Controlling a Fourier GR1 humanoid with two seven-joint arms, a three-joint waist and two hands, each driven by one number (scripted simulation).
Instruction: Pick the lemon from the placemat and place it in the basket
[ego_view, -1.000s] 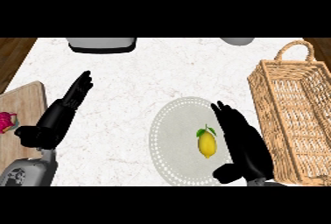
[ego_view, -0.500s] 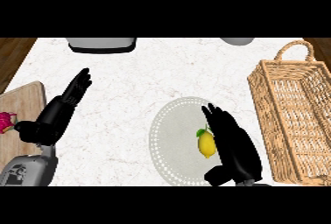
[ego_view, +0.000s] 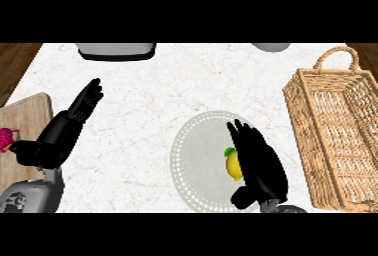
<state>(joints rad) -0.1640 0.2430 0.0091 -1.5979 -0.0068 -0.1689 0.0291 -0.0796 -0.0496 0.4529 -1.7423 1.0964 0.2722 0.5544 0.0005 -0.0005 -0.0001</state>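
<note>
Lemon (ego_view: 233, 164) on placemat (ego_view: 193, 165) — long axis up-down, touching my right hand (ego_view: 258, 162) on its left; fingers straight, not yet closed. Basket (ego_view: 334, 135) right.

White marble counter (ego_view: 162, 95): placemat (ego_view: 199, 165), basket (ego_view: 336, 135), cutting board (ego_view: 26, 115).

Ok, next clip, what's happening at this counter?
The robot's right hand is on the round grey placemat, pressed against the right side of the lemon, fingers not yet curled round it. The wicker basket waits to the right, nothing visible in it. The left hand rests open at the left, near a wooden board.
</note>
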